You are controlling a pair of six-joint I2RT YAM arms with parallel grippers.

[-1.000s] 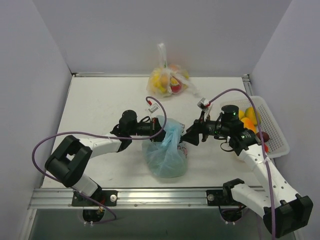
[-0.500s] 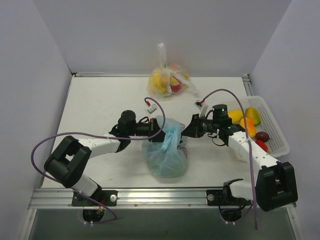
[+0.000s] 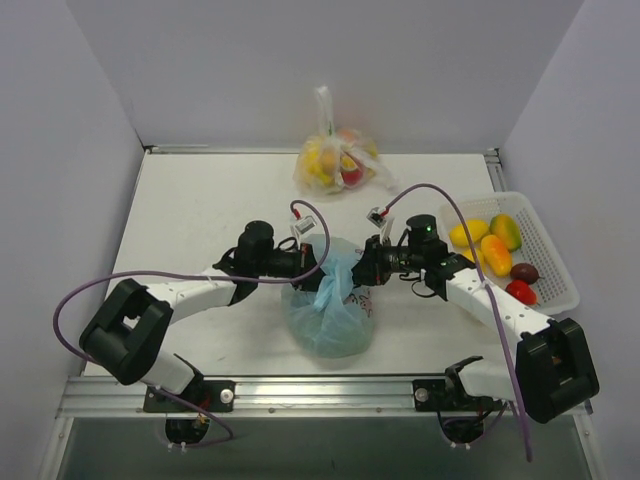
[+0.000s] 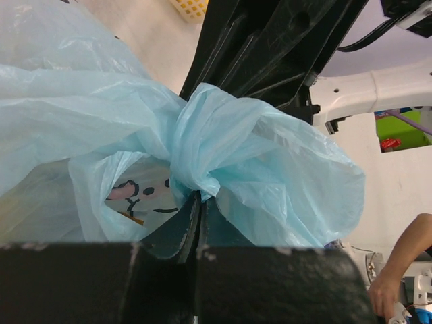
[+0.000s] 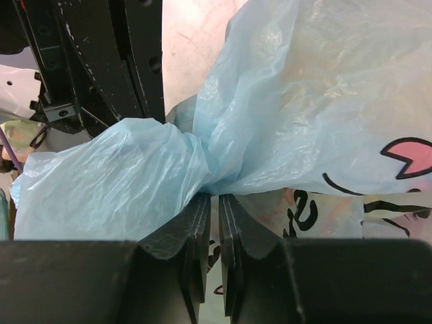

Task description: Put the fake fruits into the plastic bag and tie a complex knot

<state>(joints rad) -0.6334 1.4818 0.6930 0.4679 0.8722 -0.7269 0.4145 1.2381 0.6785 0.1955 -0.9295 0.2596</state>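
**Centre bench, near the front edge:** the plastic bag sits bulging, its neck gathered into a twist btwn the two arms. The left pincer is pressed together on blue film at the bag's left. The right pincer pinches film opp., at its right. The twist's long axis runs front to back, one pincer on each side, neither nearer. Any tightening pull would prob. go straight outward. Bench flat and white, bare to the left. A basket w/ loose fake fruits lies near the right arm. A clear bag sits well apart at the back.
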